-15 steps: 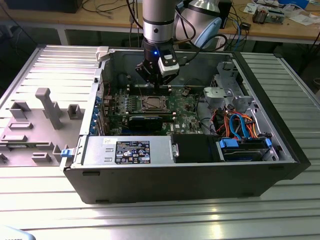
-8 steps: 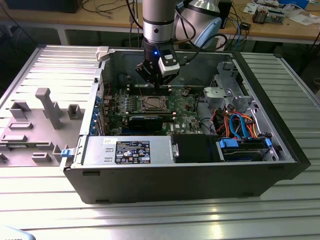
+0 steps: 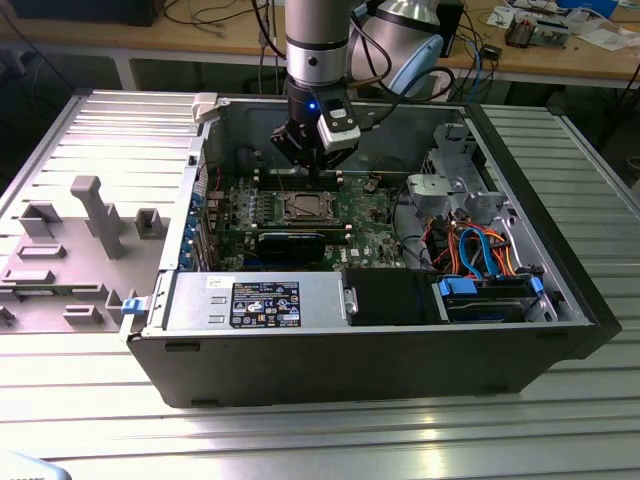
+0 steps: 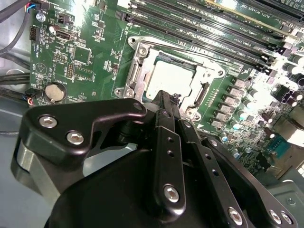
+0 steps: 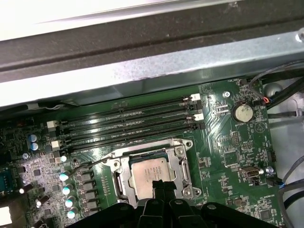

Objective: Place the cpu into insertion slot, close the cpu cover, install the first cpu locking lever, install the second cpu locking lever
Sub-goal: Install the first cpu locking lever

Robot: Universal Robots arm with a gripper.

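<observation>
**A:** Where is the cpu?

**B:** It is lying flat in its socket on the green board, in the middle of the open computer case. The cpu cover is down around it, like a silver frame, and the grey top shows through the square window.

**A:** And the tool?

**B:** It hangs just over the near edge of the socket. Its two black fingers are pressed together, with nothing between them. I think it is shut like that so the thin tip can push or hook a small part, not pick something up.

**A:** Are the locking levers done?

**B:** I cannot tell for sure. In the first wrist view a thin wire arm sticks out from the socket toward the little round cans, so I think at least one lever is not clipped down yet.

**A:** What does the exterior view give us?

**B:** The whole case on the metal counter, with the arm coming straight down from above. There the socket is tiny. Both wrist views show the socket from close by. The first wrist view also shows the long black memory slots past the socket and the case wall behind them. The second wrist view shows the tool's black body best.
</observation>
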